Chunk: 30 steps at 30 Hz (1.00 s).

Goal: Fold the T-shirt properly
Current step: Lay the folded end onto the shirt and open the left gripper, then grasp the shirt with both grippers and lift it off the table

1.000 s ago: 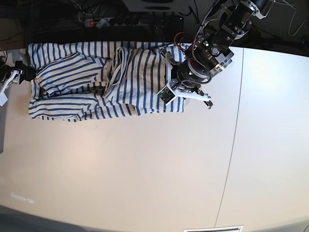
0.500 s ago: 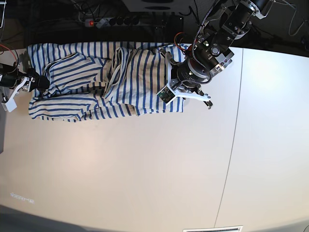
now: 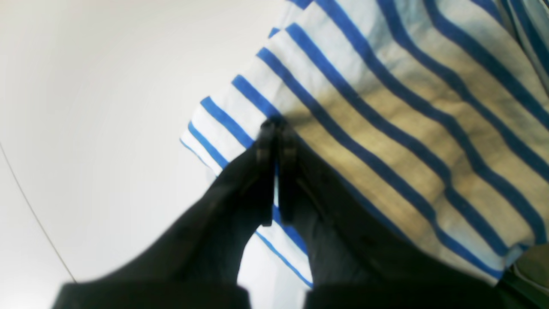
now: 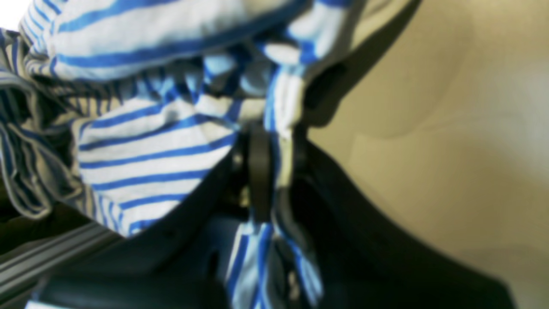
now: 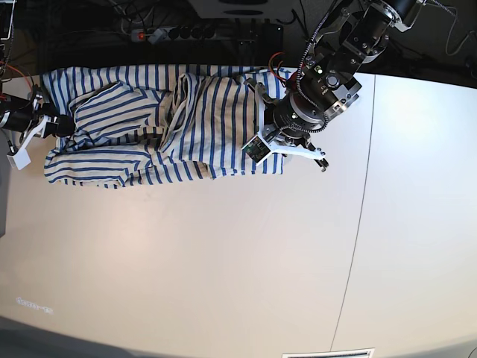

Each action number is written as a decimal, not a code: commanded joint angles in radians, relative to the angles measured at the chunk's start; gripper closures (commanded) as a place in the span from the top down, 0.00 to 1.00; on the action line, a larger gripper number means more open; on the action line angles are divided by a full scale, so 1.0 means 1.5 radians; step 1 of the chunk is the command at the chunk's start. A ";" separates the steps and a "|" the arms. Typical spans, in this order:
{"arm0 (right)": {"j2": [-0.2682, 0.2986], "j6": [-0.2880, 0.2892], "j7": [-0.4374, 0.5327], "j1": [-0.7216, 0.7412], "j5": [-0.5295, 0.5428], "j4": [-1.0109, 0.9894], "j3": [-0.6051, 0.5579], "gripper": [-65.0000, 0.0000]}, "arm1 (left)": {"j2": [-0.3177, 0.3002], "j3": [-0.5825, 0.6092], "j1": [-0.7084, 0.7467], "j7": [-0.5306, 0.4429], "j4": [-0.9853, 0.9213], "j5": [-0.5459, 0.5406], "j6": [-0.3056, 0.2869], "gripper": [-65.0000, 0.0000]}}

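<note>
A pale table (image 5: pixel 223 261) spreads wide, a thin seam (image 5: pixel 358 224) crossing it. Along its far edge, dark floor holds a power strip (image 5: pixel 197 31) and cables (image 5: pixel 134 11). Light glares softly off the top.

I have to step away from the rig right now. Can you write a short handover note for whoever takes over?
Left claw: shut but empty, above the T-shirt's end nearer the table's middle.
Right claw: shut on the T-shirt at the opposite end; striped cloth is bunched between its fingers.
T-shirt: lies rumpled along the far edge of the table, partly doubled over itself.
Done: one end gripped.
Left: lift, spread and fold it neatly; no tidy fold yet.
</note>
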 commanded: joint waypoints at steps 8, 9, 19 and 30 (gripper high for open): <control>0.006 0.040 0.101 -0.002 -0.195 0.000 0.000 0.00 | 0.001 -0.001 -0.036 -0.018 0.017 -0.015 -0.012 0.02; 0.006 0.040 0.104 -0.001 -0.196 0.000 0.003 0.00 | 0.001 -0.001 -0.038 -0.019 0.018 -0.018 -0.012 0.02; 0.017 0.036 0.133 0.022 -0.226 -0.002 0.042 0.00 | 0.000 -0.042 -0.054 -0.011 0.039 -0.054 -0.012 0.02; 0.015 0.036 0.130 0.022 -0.178 0.040 0.042 0.00 | -0.013 -0.185 0.049 -0.010 0.019 -0.144 -0.105 0.02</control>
